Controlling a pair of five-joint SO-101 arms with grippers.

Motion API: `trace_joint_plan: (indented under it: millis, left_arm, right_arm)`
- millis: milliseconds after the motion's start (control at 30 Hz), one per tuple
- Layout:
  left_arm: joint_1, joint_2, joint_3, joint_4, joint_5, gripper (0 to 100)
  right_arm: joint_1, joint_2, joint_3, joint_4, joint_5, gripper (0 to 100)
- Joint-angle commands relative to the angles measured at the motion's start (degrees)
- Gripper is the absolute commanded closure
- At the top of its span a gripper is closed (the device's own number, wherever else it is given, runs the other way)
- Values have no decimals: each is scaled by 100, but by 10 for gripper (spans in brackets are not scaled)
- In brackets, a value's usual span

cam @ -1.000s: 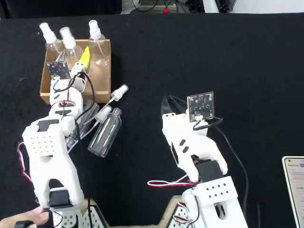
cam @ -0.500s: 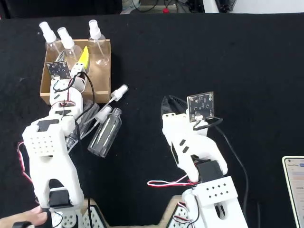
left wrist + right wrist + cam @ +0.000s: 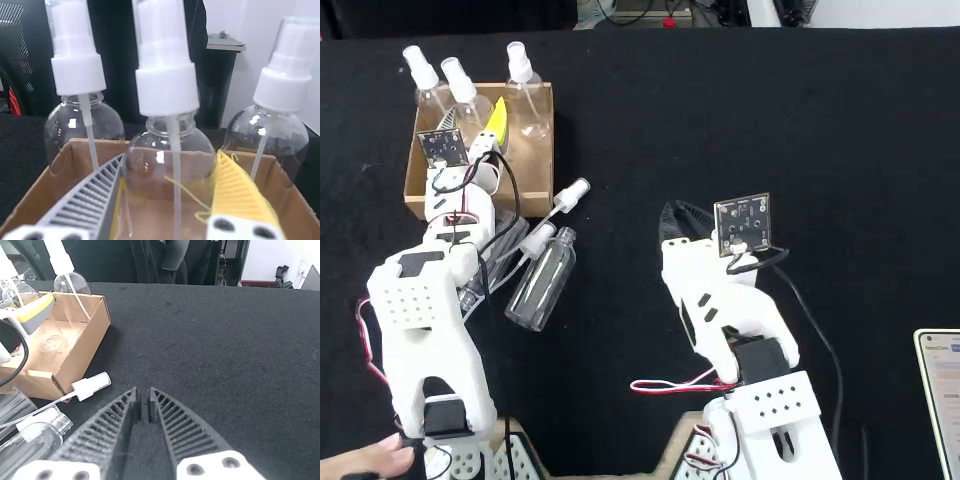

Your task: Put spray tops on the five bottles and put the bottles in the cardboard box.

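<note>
While upright, clear white-topped bottle (image 3: pixel 165 165)

Bright, even room light. Black table (image 3: pixel 750 110) swallowed shadows. Small glints showed on bottles (image 3: pixel 165 165); white wall (image 3: pixel 250 20) behind glared.

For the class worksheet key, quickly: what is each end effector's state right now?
Left end effector: closed on the middle bottle.
Right end effector: closed, empty.
</note>
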Motion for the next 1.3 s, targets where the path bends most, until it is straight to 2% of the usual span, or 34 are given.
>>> trace_joint_plan:
  millis: [0, 100, 233, 700, 900, 1267]
  left_arm:
    - [-13, -9, -22, -536, -44, 771]
    - [-22, -9, 154, -809, -53, 771]
    - [-22, -9, 171, -791, -360, 771]
    - [-4, -9, 127, -774, -360, 771]
    - [-31, -9, -31, -79, -360, 771]
    - [-92, -9, -40, -44, -360, 770]
  right_arm:
    - [79, -198, -40, -185, 44, 964]
    - [79, -198, -40, -185, 44, 964]
    - [79, -198, -40, -185, 44, 964]
    - [79, -198, -40, -185, 44, 964]
    - [79, -198, -40, -185, 44, 964]
    - [79, -198, -40, -185, 44, 964]
